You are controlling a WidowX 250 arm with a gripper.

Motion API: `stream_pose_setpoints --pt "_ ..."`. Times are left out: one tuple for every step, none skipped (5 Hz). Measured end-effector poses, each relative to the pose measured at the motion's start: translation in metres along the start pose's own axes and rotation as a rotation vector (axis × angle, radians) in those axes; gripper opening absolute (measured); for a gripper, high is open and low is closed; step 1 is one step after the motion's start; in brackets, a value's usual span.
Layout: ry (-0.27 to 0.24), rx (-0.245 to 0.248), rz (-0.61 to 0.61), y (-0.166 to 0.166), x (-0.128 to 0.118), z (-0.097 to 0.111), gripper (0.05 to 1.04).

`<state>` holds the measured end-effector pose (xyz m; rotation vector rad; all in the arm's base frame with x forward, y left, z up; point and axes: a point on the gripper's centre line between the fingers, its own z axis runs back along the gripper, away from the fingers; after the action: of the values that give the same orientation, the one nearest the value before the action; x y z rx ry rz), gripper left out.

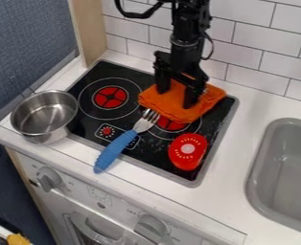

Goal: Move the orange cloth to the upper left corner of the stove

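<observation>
Since the orange cloth (167, 107) has to end up at the upper left corner of the stove (218, 142), the gripper (177, 97) hangs right over it, fingers spread wide, tips down at the fabric. That stance looks meant to press down on the cloth and slide it leftward over the stove, with no closing or lift. The cloth lies at the upper right of the stove, covering part of the right burner (171, 125), so the job seems barely begun. It is soft, matte and folded into a thick pad, which should give the fingers something to press on, though a light press might drag only the top layer.

Close to its front edge are the shiny metal tines of a fork (116, 150) with a ribbed blue handle, and a low drag could catch them. A smooth, rounded red toy (188, 151) with a pale centre sits on the glossy black top. At the left stands a round steel pot (45, 115), away from the likely path.
</observation>
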<state>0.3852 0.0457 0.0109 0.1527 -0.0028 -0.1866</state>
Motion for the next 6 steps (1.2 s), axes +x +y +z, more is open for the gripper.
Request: stream_pose_setpoints --pt "0.019 0.031 0.093 0.049 -0.017 -0.004 1.001" --pt "0.036 0.029 0.147 0.088 -0.034 -0.008 1.001" --pt "0.039 0.011 0.168 0.115 -0.044 -0.013 1.001" --pt "0.025 -0.024 0.183 0.13 -0.05 -0.017 1.001" --pt "0.009 -0.06 0.141 0.127 -0.05 -0.018 1.001" --pt "-0.011 -0.053 0.102 0.12 -0.053 -0.01 0.999"
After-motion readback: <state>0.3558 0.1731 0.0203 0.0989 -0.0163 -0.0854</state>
